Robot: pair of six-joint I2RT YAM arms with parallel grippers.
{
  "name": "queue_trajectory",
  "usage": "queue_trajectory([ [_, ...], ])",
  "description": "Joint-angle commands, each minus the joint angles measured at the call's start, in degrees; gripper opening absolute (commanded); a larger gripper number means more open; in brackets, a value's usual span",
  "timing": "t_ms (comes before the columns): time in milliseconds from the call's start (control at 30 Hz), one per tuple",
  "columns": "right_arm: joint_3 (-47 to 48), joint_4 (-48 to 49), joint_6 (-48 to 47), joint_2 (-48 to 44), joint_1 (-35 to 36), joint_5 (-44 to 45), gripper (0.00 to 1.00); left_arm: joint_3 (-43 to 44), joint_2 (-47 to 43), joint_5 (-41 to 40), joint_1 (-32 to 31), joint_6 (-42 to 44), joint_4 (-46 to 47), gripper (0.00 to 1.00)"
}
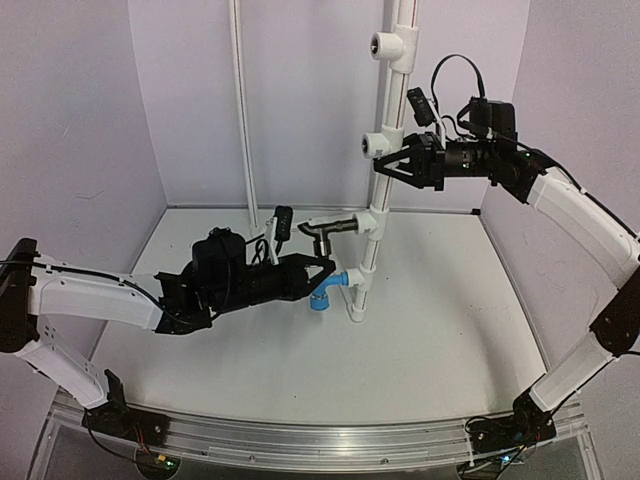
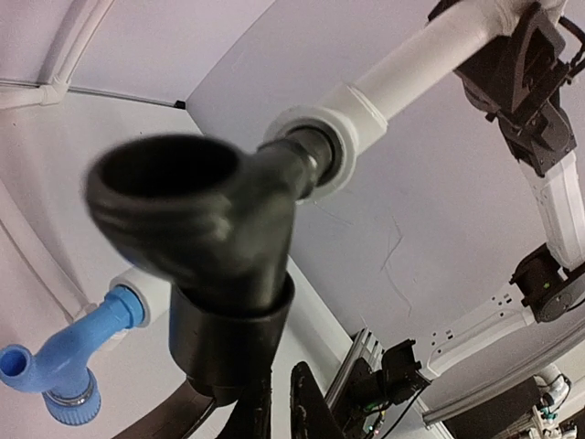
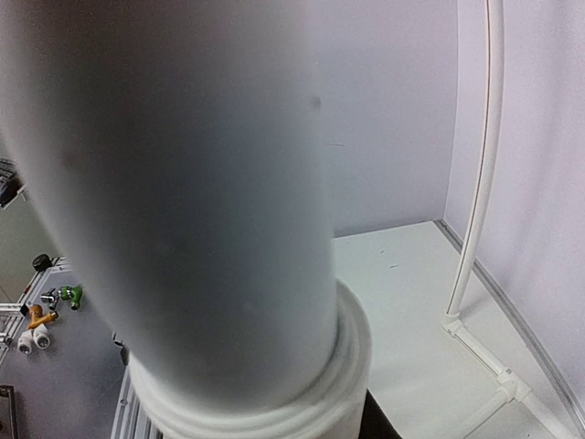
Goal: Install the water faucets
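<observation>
A black faucet (image 1: 335, 227) sticks out to the left of a tee fitting (image 1: 372, 222) on the upright white pipe (image 1: 385, 190). Below it, a blue faucet (image 1: 325, 295) sits in the lowest tee (image 1: 357, 281). My left gripper (image 1: 326, 271) hovers between the two faucets, shut with nothing between its fingers. In the left wrist view the black faucet (image 2: 210, 219) fills the middle, just past my left gripper (image 2: 276, 407), with the blue faucet (image 2: 64, 361) at lower left. My right gripper (image 1: 388, 164) is shut on the pipe higher up. The pipe (image 3: 183, 183) hides the fingers in the right wrist view.
Two more white tees (image 1: 392, 45) (image 1: 378, 143) have open sockets facing left. The pipe's foot (image 1: 357, 312) stands mid-table. A thin white conduit (image 1: 241, 100) runs up the back wall. An aluminium rail (image 1: 300, 440) lines the near edge. Small fittings (image 3: 37, 325) lie off the table.
</observation>
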Motion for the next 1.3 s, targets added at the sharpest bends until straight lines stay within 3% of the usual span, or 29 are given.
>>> queue_trajectory([
  [0,-2.36,-9.59,3.41,0.79,-0.91,5.43,0.0,-1.4,-0.77,-3.43,1.92,-2.22,8.45,0.09],
  [533,-2.49,-9.65,3.58,0.66,-0.95,5.0,0.0,-3.17,2.33,-2.89,5.33,-2.66,12.49,0.08],
  [767,-2.5,-9.76,3.32,0.4,-0.97,5.26,0.0,-1.92,6.03,2.35,6.26,-2.49,14.0,0.08],
  [933,-2.93,-9.67,3.25,0.12,-0.97,5.34,0.0,-4.57,5.96,0.04,6.55,-3.57,17.92,0.08],
  [1267,-3.41,-9.64,3.3,0.15,-0.95,5.1,0.0,-1.39,7.93,1.33,8.13,-3.3,18.9,0.08],
])
